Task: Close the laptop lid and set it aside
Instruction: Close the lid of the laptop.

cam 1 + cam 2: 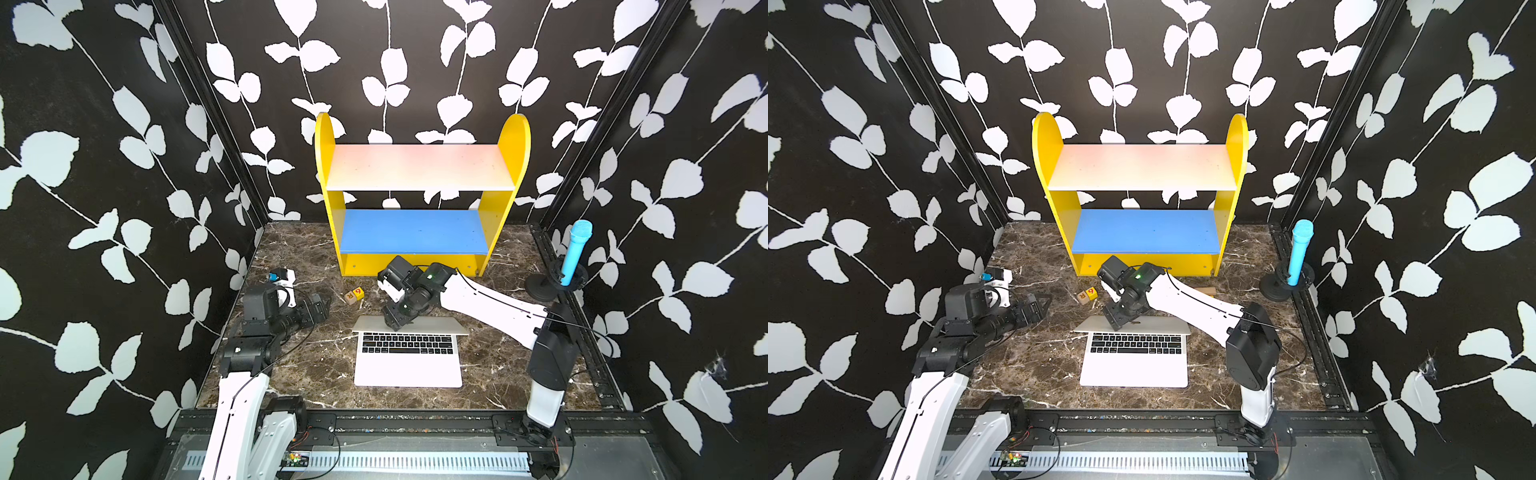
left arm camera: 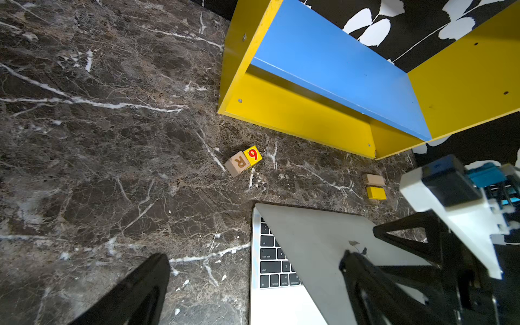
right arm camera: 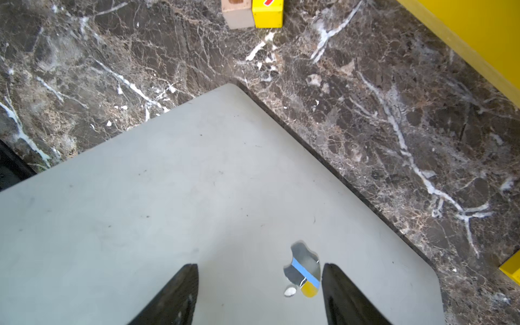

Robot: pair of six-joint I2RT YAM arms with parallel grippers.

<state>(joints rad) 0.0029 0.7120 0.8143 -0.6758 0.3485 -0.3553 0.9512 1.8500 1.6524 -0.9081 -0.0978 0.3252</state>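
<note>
Your right claw (image 3: 259, 295) stands partly spread and empty, its black tips on the smooth, matte silver-white laptop lid (image 3: 197, 183) beside the mirrored apple logo (image 3: 304, 264). The lid slopes forward over the black keys. The thin rectangular silver-white laptop (image 1: 407, 370) lies mid-table on the veined brown marble table (image 1: 307, 365), its long axis left-to-right and its hinge toward the yellow-and-blue shelf (image 1: 415, 232). Your left claw (image 1: 321, 308) gapes wide and empty.

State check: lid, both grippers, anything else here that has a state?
laptop lid: half shut, leaning forward over the base
laptop: lying flat, front keys showing
right gripper: open, fingertips over the lid's outer shell, contact unclear
left gripper: open, holding nothing, off to the laptop's side
microphone: standing upright
shelf: upright
blocks: side by side, touching
</note>
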